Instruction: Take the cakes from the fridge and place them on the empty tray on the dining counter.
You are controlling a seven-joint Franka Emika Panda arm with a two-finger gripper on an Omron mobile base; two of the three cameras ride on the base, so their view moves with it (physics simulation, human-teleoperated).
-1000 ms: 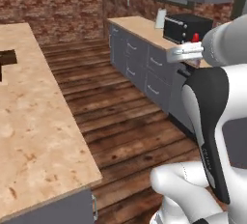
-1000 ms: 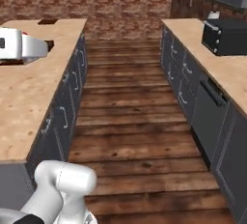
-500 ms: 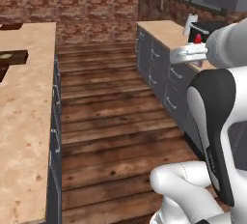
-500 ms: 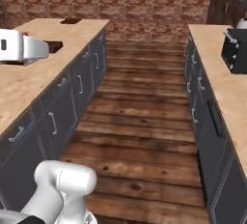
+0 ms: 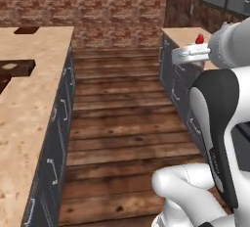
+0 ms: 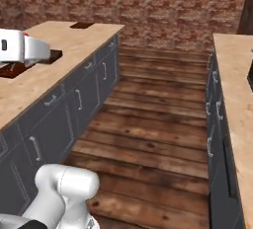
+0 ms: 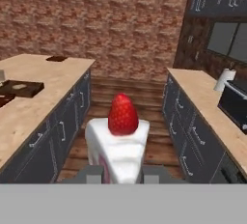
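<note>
A simulated kitchen aisle with a wooden plank floor (image 5: 122, 123) and a brick back wall (image 7: 96, 20). The pincer (image 7: 123, 172) is clamped on a white cake slice (image 7: 118, 148) topped with a red berry (image 7: 123, 114) — the slice stands upright between the two dark tips, its pointed end facing toward the hand. From the left base camera the same slice (image 5: 195, 51) rides high at the end of the white arm, over the aisle and near the right-hand surface (image 5: 188, 37).

The dining surface (image 5: 29, 103) — long, light beige and mottled — runs along the left side of the aisle. At its far left corner lies a thin dark reddish-brown tray (image 7: 57, 58), probably the empty one. Nearer, toward its left edge, sits a thicker dark brown box-like tray (image 7: 21, 88) with something pale on it. So the goal lies ahead and to the left of the pincer, well apart, and the carried slice would need to cross the aisle and travel the surface's long axis toward that far corner.

No brand, label or readable writing is visible anywhere
</note>
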